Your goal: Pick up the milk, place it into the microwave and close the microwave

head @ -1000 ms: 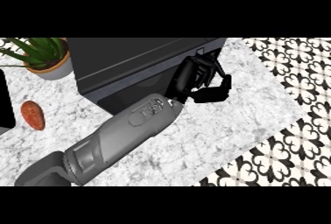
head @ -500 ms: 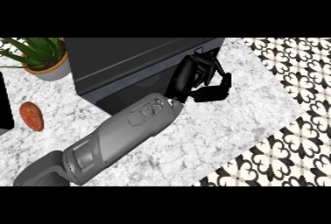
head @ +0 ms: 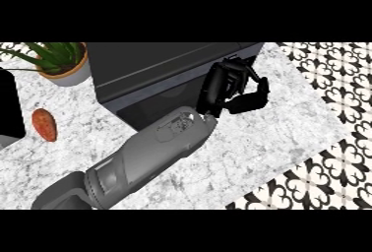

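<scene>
Only 1 hand shows: the left hand (head: 231,91), fingers curled with nothing seen in them, lies against the front right corner of the microwave (head: 156,69), which stands toward the far edge of the counter (head: 240,157). The milk shows nowhere (probably inside the microwave, though I cannot tell). A carton should be light, smooth and easily dented, so it is best taken round its middle, upright.

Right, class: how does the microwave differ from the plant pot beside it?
The microwave is black and boxy; the pot is pale and round. The microwave is far bigger than the pot. The robot hand is at the microwave, not at the pot. Both stand on the marble counter.
</scene>
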Controlling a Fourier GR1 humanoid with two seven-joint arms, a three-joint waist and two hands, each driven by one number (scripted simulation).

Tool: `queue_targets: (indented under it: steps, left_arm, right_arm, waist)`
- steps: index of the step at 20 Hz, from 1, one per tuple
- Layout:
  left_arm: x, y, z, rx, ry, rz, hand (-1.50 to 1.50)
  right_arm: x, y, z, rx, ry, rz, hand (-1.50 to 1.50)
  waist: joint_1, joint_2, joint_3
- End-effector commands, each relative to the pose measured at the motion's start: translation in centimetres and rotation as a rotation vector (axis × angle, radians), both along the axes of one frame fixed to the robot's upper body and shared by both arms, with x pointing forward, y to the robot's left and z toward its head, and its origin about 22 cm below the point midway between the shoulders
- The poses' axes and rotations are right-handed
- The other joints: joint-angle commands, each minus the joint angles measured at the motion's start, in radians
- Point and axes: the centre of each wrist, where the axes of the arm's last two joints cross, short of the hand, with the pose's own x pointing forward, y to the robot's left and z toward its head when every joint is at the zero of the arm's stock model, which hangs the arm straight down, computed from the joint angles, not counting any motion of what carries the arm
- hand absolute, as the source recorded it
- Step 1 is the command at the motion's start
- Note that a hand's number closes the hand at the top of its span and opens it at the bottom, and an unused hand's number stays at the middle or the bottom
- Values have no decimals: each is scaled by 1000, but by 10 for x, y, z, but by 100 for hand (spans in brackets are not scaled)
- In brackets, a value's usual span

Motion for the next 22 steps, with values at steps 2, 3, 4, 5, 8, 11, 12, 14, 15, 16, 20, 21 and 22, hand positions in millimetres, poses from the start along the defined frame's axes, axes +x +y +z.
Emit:
queue_targets:
  steps: [2,3,4,5,8,11,12,14,15,16,20,21,22]
  left_arm:
    - [21,25,-23,16,100,170,150]
    - [22,28,-26,32,109,170,150]
    - [21,27,-29,48,97,174,150]
    - [24,32,-30,52,98,171,150]
    - [30,44,-31,73,109,155,150]
    - [32,51,-37,102,111,151,150]
    - [35,58,-36,104,98,158,-150]
    - [36,62,-38,98,105,168,-150]
    - [36,56,-34,88,100,161,-150]
    - [36,61,-37,75,115,158,-150]
    - [35,61,-39,70,117,139,-150]
    - [34,59,-40,68,120,138,-150]
    - [36,63,-40,76,118,134,-150]
  right_arm:
    - [-4,-10,10,-8,-16,-45,-150]
    - [-6,-11,11,6,-25,-55,-150]
    - [-6,-13,11,13,-23,-66,-150]
    - [-7,-14,10,20,-22,-63,-150]
    - [-10,-16,14,11,-28,-72,-150]
    - [-14,-20,15,24,-26,-95,-150]
    - [-16,-22,16,16,-20,-98,-150]
    - [-18,-23,20,12,-25,-109,-150]
    - [-18,-24,17,24,-17,-112,-150]
    - [-20,-26,20,23,-29,-121,-150]
    - [-24,-26,20,22,-18,-123,-150]
    - [-26,-25,23,11,-20,-115,-150]
    - [-26,-24,22,28,-26,-114,-150]
  waist:
    - [40,10,-5]
    - [47,5,-4]
    - [57,8,-3]
    - [62,9,-3]
    - [81,14,-4]
    - [97,14,-4]
    - [97,11,-6]
    - [111,7,-8]
    - [118,10,-5]
    - [125,6,-6]
    - [140,11,-5]
    - [137,4,-7]
    - [141,7,-6]
